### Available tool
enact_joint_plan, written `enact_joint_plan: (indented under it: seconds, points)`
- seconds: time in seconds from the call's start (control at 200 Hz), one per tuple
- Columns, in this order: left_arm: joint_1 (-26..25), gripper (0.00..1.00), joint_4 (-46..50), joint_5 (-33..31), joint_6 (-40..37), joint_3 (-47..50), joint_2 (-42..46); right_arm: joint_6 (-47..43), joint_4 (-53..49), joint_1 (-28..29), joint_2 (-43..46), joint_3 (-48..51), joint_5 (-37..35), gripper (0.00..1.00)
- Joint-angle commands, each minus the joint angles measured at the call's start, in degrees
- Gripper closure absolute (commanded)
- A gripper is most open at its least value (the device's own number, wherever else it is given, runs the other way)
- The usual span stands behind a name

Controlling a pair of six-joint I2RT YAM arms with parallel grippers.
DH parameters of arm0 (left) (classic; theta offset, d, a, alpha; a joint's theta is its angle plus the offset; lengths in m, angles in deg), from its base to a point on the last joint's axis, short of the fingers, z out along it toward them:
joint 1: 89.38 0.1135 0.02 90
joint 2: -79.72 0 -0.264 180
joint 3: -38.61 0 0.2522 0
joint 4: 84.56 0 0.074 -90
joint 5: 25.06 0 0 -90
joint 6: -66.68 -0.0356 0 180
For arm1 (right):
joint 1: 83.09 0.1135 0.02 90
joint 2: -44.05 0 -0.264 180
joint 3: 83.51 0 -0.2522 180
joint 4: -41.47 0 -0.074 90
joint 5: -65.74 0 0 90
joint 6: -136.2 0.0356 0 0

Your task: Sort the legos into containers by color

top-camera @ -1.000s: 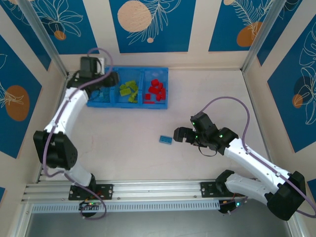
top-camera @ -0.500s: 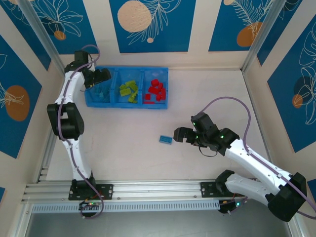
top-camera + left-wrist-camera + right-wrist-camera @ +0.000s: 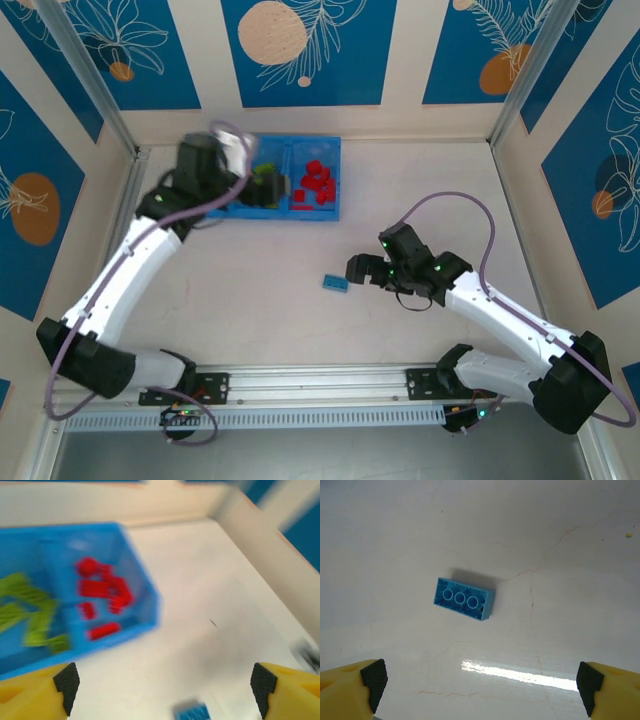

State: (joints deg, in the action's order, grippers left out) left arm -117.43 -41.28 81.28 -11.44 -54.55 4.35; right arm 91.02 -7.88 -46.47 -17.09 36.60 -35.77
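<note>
Blue wall panels [image 3: 300, 50] with pale leaf drawings and orange discs close off a whitish table [image 3: 250, 290], and near its far edge we see a bright blue tray [image 3: 312, 213] of three square compartments in a row.

From the top view, the right compartment holds a heap of red legos [image 3: 318, 185]. The middle one holds lime green legos [image 3: 264, 170], partly covered by the left gripper [image 3: 270, 190], which hangs over it. The left arm hides the left compartment, so we cannot tell what lies in it.

The left wrist view is blurred, yet we make out the tray's wall [image 3: 142, 575], the red legos [image 3: 102, 592] in the end compartment and the green ones [image 3: 30, 615] in the next. There the left gripper [image 3: 162, 690] stands with its fingers [image 3: 65, 680] wide apart and nothing between them.

One light blue brick [image 3: 335, 283] lies alone on the bare table, well apart from the tray. The right gripper [image 3: 352, 272] is just beside it, on its right in the top view. In the right wrist view the brick [image 3: 464, 598] rests hollow side up, showing three round tubes, and the right gripper [image 3: 482, 680] hovers above it with its black pads [image 3: 374, 677] spread wide, not touching it.
</note>
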Motion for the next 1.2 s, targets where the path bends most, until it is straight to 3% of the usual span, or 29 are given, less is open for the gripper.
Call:
enact_joint_plan:
  seconds: [0.0, 0.09, 0.155, 0.27, 0.375, 0.48, 0.605, 0.76, 0.865, 1.195]
  points:
    - [-10.0, 0.10, 2.4, 0.2, -14.4, 6.5, 0.1, -2.2, -1.5, -1.7, 0.5, -2.3, -0.2, 0.00]
    - [-19.9, 0.05, 4.0, -3.2, -25.3, 10.9, -1.3, -3.3, -2.9, -4.0, 1.6, -2.4, -0.3, 0.01]
    - [-23.3, 0.00, 3.1, -5.6, -28.4, 13.2, -3.6, -4.0, -3.6, -5.9, 2.7, -2.5, 0.5, 0.00]
    - [-23.6, 0.00, -1.2, -6.1, -30.5, 15.8, -8.6, -4.4, -4.7, -8.5, 5.3, -2.9, 1.5, 0.01]
    - [-24.1, 0.00, -4.4, -4.3, -42.5, 18.1, -12.7, -4.5, -5.1, -9.6, 8.2, -2.6, 2.1, 0.01]
    - [-23.9, 0.00, -10.2, -9.4, -47.9, 19.9, -17.3, -4.3, -5.6, -10.5, 10.0, -2.1, 3.0, 0.00]
    - [-23.4, 0.00, -13.7, -8.4, -56.8, 20.4, -22.5, -4.2, -6.8, -11.0, 11.0, -1.4, 3.8, 0.01]
    - [-21.8, 0.00, -17.0, -5.7, -60.6, 18.8, -27.1, -4.3, -7.9, -11.3, 12.3, -0.7, 3.9, 0.00]
    - [-20.7, 0.01, -14.1, -5.4, -61.5, 15.4, -30.3, -4.4, -8.3, -11.6, 13.2, -0.5, 3.9, 0.00]
    - [-18.4, 0.13, -11.0, -3.2, -59.8, 11.2, -34.1, -4.3, -6.8, -12.5, 13.3, 0.8, 5.3, 0.00]
